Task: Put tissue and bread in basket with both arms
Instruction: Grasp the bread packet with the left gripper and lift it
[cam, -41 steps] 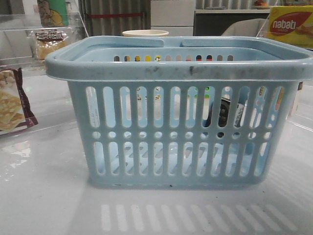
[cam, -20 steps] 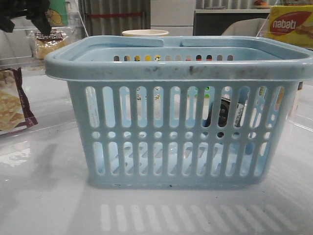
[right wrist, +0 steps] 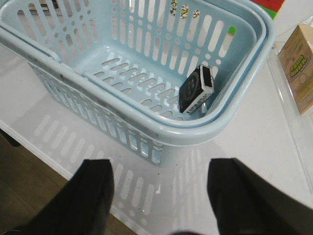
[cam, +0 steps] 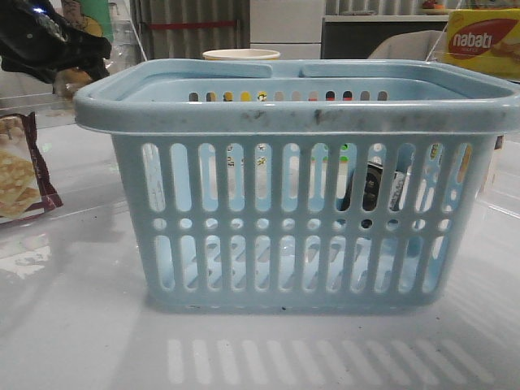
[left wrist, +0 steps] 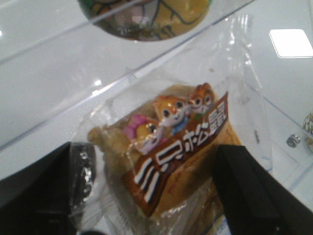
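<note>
One of two items is done: the tissue [right wrist: 196, 89], a small dark pack with white patches, lies inside the large light blue slotted plastic basket [cam: 292, 114], on its floor against one end wall. In the front view it shows dimly through the slots at right of centre [cam: 375, 188]. Nothing else sits in the basket as far as the right wrist view shows.

Step in hand, as I read it: bread pickup by the left arm.

Near to far, front view:
- White table [cam: 81, 325] across the lower frame, basket dead centre.
- Maroon-edged cracker packet [cam: 20, 175] at the left edge, not ours.
- Left gripper [cam: 57, 50] in the upper left corner, behind the basket rim, down over the bread.

Left wrist view: the bread [left wrist: 181, 147], golden-brown in a clear wrapper with a dark cartoon label, lies between the two spread black fingers [left wrist: 249, 186]. Jaws are wide apart, flanking it, not yet clamped.

Right gripper [right wrist: 161, 200]: fingers spread, holding nothing, hovering off the basket's outside corner.

Next move, my guess: descend a bit, close on the loaf body rather than the loose crinkly wrapper, lift over the thick rim, release inside. Wrapper slip is the risk.
</note>
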Action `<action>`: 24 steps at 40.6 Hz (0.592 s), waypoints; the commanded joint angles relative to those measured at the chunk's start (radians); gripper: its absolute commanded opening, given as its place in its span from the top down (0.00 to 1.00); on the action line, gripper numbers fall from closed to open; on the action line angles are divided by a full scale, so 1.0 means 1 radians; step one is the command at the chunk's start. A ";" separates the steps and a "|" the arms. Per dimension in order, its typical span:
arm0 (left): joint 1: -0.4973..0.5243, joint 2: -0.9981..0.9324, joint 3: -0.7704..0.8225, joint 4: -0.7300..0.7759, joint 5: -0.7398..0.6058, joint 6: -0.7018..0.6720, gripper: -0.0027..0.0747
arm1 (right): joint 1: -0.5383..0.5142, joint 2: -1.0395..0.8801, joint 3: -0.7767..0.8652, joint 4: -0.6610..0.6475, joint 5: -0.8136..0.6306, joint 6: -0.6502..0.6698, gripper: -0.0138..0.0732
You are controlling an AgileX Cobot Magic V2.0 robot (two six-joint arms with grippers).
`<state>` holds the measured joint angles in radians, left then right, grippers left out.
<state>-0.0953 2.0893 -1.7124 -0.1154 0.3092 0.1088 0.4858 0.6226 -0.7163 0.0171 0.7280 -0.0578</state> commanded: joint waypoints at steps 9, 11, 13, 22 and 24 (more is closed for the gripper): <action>0.002 -0.053 -0.037 -0.009 -0.070 -0.009 0.64 | -0.003 -0.001 -0.026 -0.007 -0.067 -0.002 0.25; 0.002 -0.065 -0.037 -0.009 -0.052 -0.009 0.70 | -0.003 -0.001 -0.026 -0.007 -0.067 -0.002 0.25; 0.002 -0.080 -0.037 -0.009 -0.038 -0.009 0.75 | -0.003 -0.001 -0.026 -0.007 -0.067 -0.002 0.25; 0.002 -0.241 -0.037 -0.013 0.143 -0.009 0.85 | -0.003 -0.001 -0.026 -0.007 -0.067 -0.002 0.25; 0.002 -0.286 -0.037 -0.013 0.186 -0.009 0.85 | -0.003 -0.001 -0.026 -0.007 -0.067 -0.002 0.25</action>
<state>-0.0953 1.9514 -1.7127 -0.1184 0.5013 0.1033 0.4858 0.6226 -0.7163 0.0171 0.7280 -0.0578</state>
